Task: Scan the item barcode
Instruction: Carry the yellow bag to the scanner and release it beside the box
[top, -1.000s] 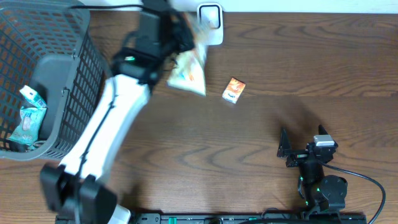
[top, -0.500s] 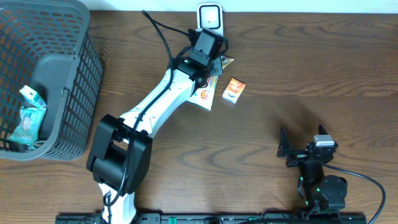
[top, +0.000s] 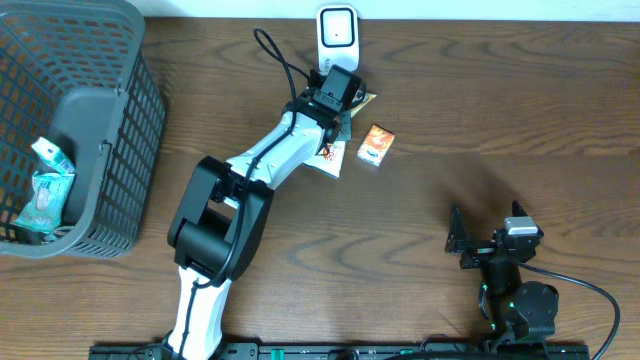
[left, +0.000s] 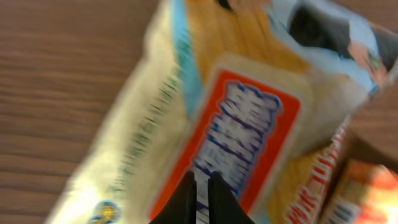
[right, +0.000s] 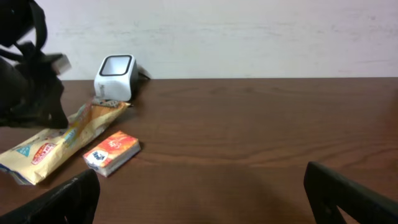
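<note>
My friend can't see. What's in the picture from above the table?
The left gripper is shut on a snack packet on the brown table, right beside a white scanner. A small orange box lies next to the packet, a grey basket stands at the left, and the right gripper sits open near the front.

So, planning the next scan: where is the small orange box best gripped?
Probably across its two long edges, from straight above: the small orange box lies flat, too low for a side approach, and the snack bag sits close beside it.
</note>
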